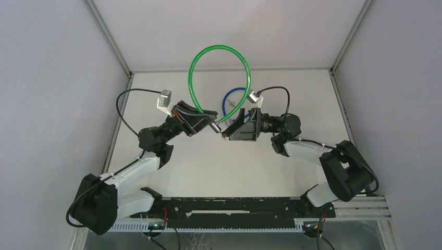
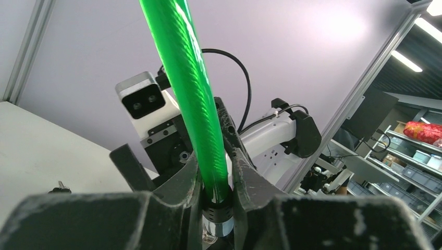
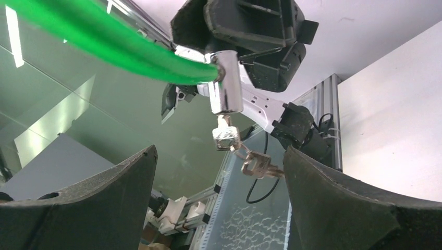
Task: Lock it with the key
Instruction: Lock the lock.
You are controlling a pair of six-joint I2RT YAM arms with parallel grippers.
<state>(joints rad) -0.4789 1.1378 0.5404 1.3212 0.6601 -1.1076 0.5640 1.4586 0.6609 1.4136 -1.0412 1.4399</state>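
A green cable lock [image 1: 219,49] arches up over the table in a tall loop. My left gripper [image 1: 208,123] is shut on its end, the fingers [image 2: 250,182] clamping the green cable [image 2: 193,94] just above the black collar [image 2: 216,211]. The silver lock barrel [image 3: 226,86] sticks out of that grip. A key [image 3: 225,136] hangs from the barrel's underside, with a second key [image 3: 258,166] dangling on its ring. My right gripper [image 3: 220,150] stands open right below the barrel, the keys between its wide-spread fingers [image 3: 339,198] and untouched.
A blue cable [image 1: 232,99] lies on the table behind the two grippers. Grey walls with metal frame posts close in the left, right and back sides. The right arm's wrist camera [image 2: 143,99] faces my left gripper at close range.
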